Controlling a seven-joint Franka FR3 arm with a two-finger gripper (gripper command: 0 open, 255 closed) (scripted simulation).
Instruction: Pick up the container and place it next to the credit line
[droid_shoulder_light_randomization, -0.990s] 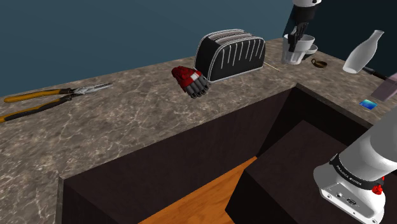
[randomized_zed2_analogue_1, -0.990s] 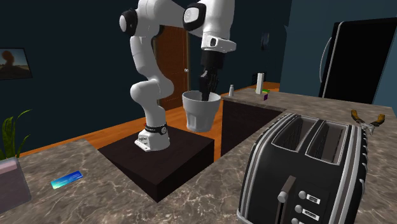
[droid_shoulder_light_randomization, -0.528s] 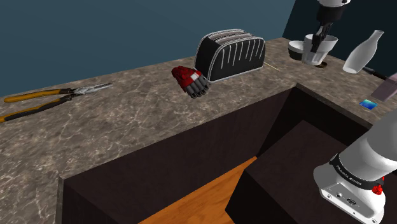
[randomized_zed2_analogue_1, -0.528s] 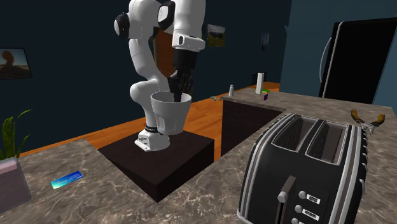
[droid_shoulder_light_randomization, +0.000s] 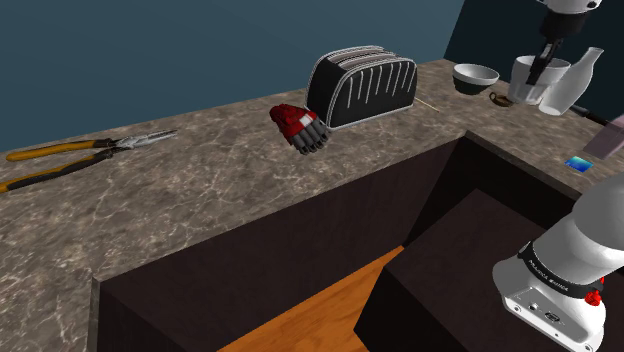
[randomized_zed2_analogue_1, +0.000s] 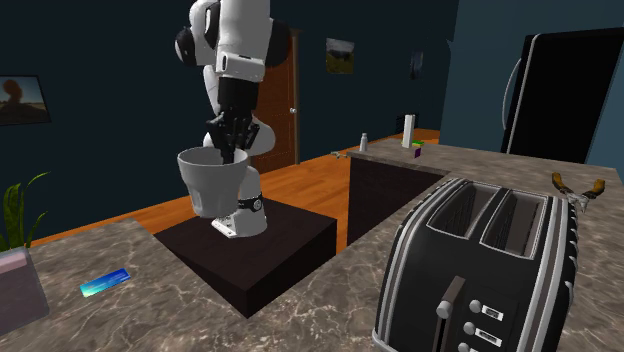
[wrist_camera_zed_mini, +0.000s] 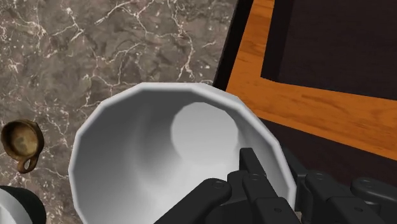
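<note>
Item: white container (droid_shoulder_light_randomization: 525, 85), rim pinched shut in my gripper (droid_shoulder_light_randomization: 541, 68), now carried past the bowl (droid_shoulder_light_randomization: 475, 76) toward the shoulder view's right. Blue card (droid_shoulder_light_randomization: 578, 163) nearer; I judge placement pending.

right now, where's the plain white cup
Shoulder view's upper right: the plain white cup hangs from the black tool, between a dark round bowl and a white bottle.

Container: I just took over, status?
Tool shut on container rim. Container aloft, upright. Blue card on counter, apart. White bottle may crowd path.
</note>
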